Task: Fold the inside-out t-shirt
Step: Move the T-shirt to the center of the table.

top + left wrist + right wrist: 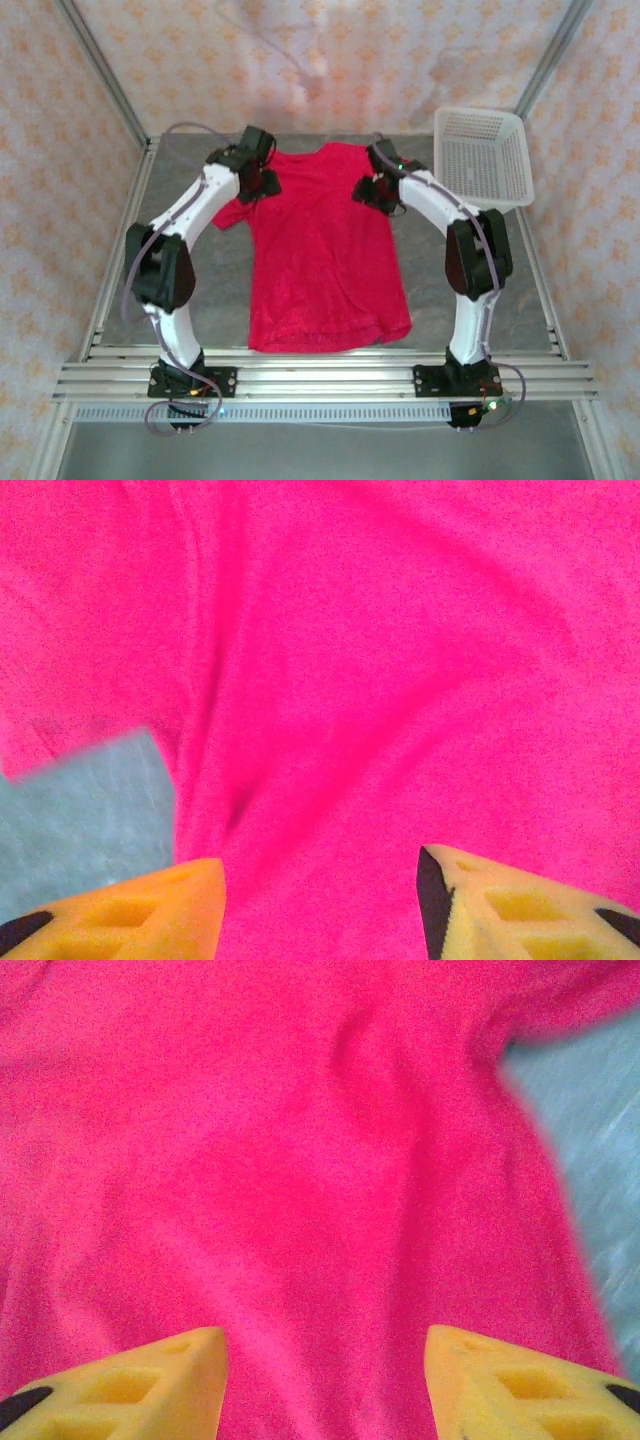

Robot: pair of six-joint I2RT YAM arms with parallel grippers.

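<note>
T-shirt (325, 260) lies spread on table (225, 300), outside the white mesh basket (482, 152).

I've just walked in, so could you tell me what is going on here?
Two robot arms are working on a bright crimson-red short-sleeved fabric t-shirt, spread flat on the grey table. The left end effector and right end effector sit at its shoulders, jaws open, nothing gripped. No fold yet.
</note>
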